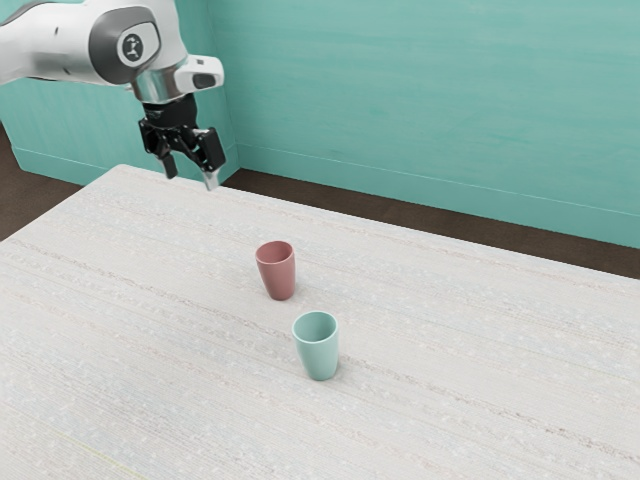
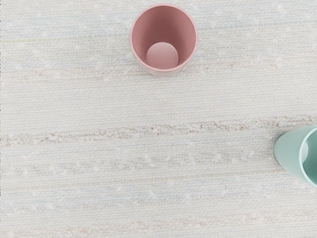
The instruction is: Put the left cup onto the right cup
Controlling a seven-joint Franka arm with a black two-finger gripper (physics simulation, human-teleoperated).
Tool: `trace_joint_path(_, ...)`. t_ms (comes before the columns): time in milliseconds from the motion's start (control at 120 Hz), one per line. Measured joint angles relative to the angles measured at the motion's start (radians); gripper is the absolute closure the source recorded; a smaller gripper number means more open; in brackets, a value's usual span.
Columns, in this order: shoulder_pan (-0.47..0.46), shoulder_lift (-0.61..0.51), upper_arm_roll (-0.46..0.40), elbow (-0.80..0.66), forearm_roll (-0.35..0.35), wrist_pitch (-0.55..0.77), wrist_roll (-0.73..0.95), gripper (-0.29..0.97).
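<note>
A pink cup point(image 1: 276, 269) stands upright near the middle of the pale table point(image 1: 120, 330). A teal cup point(image 1: 316, 345) stands upright just in front of it, toward the exterior view's right. My black gripper point(image 1: 190, 170) hangs high above the table's far left part, well away from both cups, open with nothing between its fingers. From the hand's camera I look down into the pink cup point(image 2: 164, 39) and see its empty inside. The teal cup point(image 2: 299, 154) is partly cut off by that picture's edge.
A teal wall point(image 1: 430, 90) with a dark floor strip point(image 1: 420, 210) runs behind the table's far edge. The table surface spreads wide around the two cups.
</note>
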Motion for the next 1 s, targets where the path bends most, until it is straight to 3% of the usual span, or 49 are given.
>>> trace_joint_path(525, 0.042, 0.042, 0.005, -0.013, 0.0, 0.005, 0.009, 0.0)
trace_joint_path(742, 0.046, 0.115, 0.005, 0.002, 0.002, 0.027, 0.012, 0.0)
trace_joint_path(1000, 0.057, 0.241, 0.006, 0.14, 0.008, 0.038, 0.018, 0.0)
